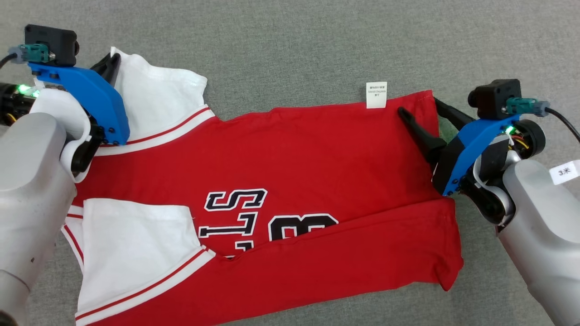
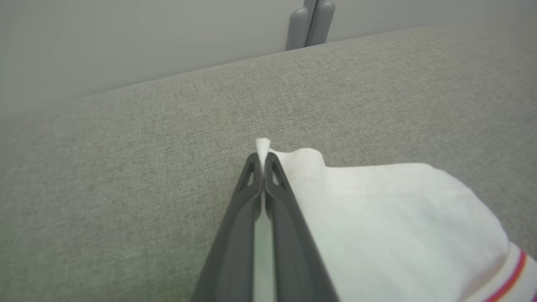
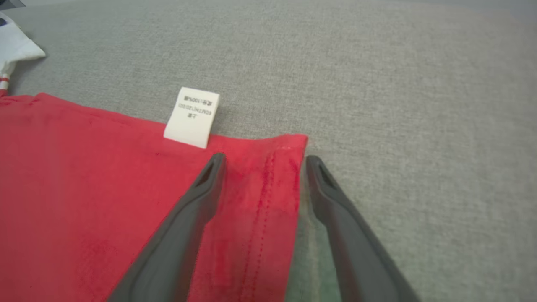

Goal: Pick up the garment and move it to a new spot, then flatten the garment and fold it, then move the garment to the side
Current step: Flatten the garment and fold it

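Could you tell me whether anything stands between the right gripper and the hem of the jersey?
Nothing visible does. The right gripper is open, its fingers straddling the hem corner of the red jersey; the white care label lies beside them, not between.

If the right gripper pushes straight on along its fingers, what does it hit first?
Probably the red shirt's hemmed corner, which the open right gripper straddles; past it, bare grey fabric surface. The white label sits off-line.

Pale grey forearms (image 1: pixel 27 158), blue wrist brackets (image 1: pixel 90 90), black cameras (image 1: pixel 50 43), dark tapered jaws
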Controlling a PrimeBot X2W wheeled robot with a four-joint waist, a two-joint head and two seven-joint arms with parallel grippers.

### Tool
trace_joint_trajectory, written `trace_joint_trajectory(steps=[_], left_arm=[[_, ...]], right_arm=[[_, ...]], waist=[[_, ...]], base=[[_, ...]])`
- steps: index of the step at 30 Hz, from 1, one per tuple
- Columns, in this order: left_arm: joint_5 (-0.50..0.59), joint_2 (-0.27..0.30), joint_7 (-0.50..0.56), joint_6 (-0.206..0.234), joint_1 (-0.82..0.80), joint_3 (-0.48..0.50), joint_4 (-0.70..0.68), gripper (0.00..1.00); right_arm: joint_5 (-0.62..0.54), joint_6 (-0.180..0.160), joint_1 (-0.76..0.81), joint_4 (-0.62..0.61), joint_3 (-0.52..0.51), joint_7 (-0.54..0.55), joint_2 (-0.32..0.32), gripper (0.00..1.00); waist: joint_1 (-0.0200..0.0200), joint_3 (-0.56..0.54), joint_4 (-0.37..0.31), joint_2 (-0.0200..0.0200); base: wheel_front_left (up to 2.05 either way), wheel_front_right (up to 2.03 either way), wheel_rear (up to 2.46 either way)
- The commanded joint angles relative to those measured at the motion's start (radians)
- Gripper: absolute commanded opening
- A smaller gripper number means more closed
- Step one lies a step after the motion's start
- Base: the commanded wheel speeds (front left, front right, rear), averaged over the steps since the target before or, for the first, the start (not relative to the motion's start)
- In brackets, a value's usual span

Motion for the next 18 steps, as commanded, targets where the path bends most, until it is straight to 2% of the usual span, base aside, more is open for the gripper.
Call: trace_joint_trajectory(steps=[1,3,6,7,8,9,18], left_arm=[[-0.006,-0.007,-0.01,0.0,-0.019,-0.013,-0.004,0.0],[-0.017,-0.011,-0.027,0.0,-0.027,-0.034,-0.005,0.0],[-0.029,-0.016,-0.042,0.0,-0.03,-0.055,-0.003,0.0],[-0.034,-0.019,-0.048,0.0,-0.032,-0.061,-0.002,0.0],[-0.038,-0.021,-0.053,0.0,-0.034,-0.068,-0.001,0.0],[-0.042,-0.023,-0.059,0.0,-0.036,-0.075,-0.001,0.0],[-0.075,-0.021,-0.195,0.0,-0.014,-0.096,-0.029,0.0]], right_arm=[[-0.022,0.0,-0.022,0.02,0.005,0.002,0.002,1.0],[-0.021,0.0,-0.045,0.075,0.014,-0.002,0.03,1.0],[-0.031,0.0,-0.069,0.137,0.026,-0.003,0.041,1.0],[-0.037,0.0,-0.075,0.159,0.031,-0.003,0.043,0.56],[-0.038,0.0,-0.082,0.174,0.035,-0.011,0.047,0.26],[-0.036,0.0,-0.087,0.186,0.037,-0.019,0.051,0.0],[-0.017,0.0,-0.096,0.245,0.045,-0.162,0.055,0.0]], waist=[[0.0,0.005,0.008,0.0],[0.0,0.007,0.015,0.0],[0.0,0.007,0.022,0.0],[0.0,0.005,0.026,0.0],[0.0,0.004,0.028,0.0],[0.0,0.0,0.031,0.0],[0.0,-0.073,0.056,0.0]], base=[[0.0,0.0,0.0],[0.0,0.0,0.0],[0.0,0.0,0.0],[0.0,0.0,0.0],[0.0,0.0,0.0],[0.0,0.0,0.0],[0.0,0.0,0.0]])
